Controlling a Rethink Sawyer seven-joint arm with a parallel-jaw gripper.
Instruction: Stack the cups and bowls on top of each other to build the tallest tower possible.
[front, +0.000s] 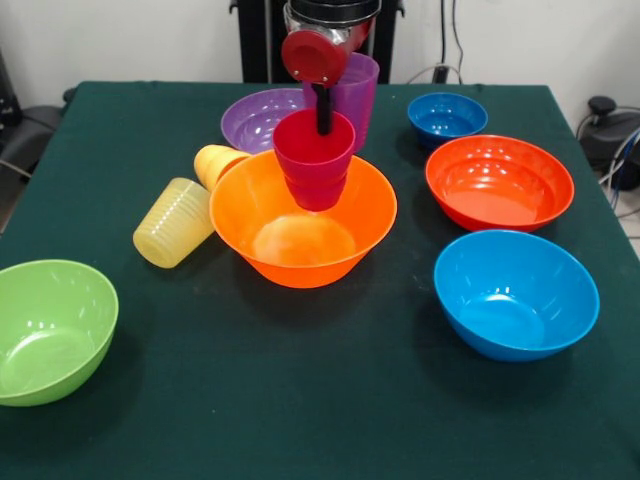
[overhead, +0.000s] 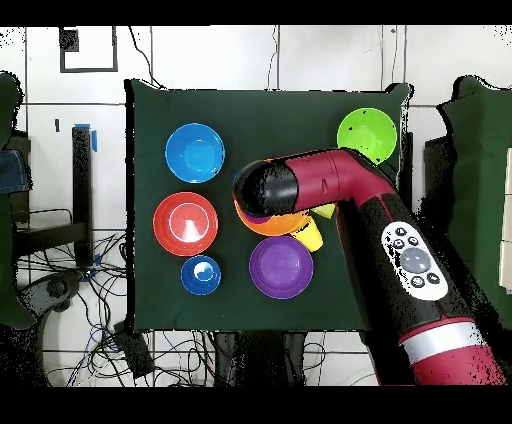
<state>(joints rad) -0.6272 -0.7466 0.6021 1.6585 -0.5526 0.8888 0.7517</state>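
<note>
My gripper (front: 323, 118) comes down from the top of the front view and is shut on the rim of the red-pink cup (front: 315, 165), one black finger inside it. The cup hangs upright over the big orange-yellow bowl (front: 250, 215), its base above the bowl's floor. Right behind it hangs the translucent purple cup (front: 360, 95), also held by the gripper, beside the purple bowl (front: 255, 120). The orange-yellow cup (front: 218, 162) and the ribbed pale yellow cup (front: 177, 222) lie on their sides to the left. In the overhead view the arm (overhead: 330, 180) covers the gripper and most of the orange-yellow bowl (overhead: 275, 224).
The small dark blue bowl (front: 447, 117), red-orange bowl (front: 499, 182) and light blue bowl (front: 515, 293) sit on the right of the front view. The lime green bowl (front: 50, 330) sits at the front left corner. All bowls stand upright on the green cloth.
</note>
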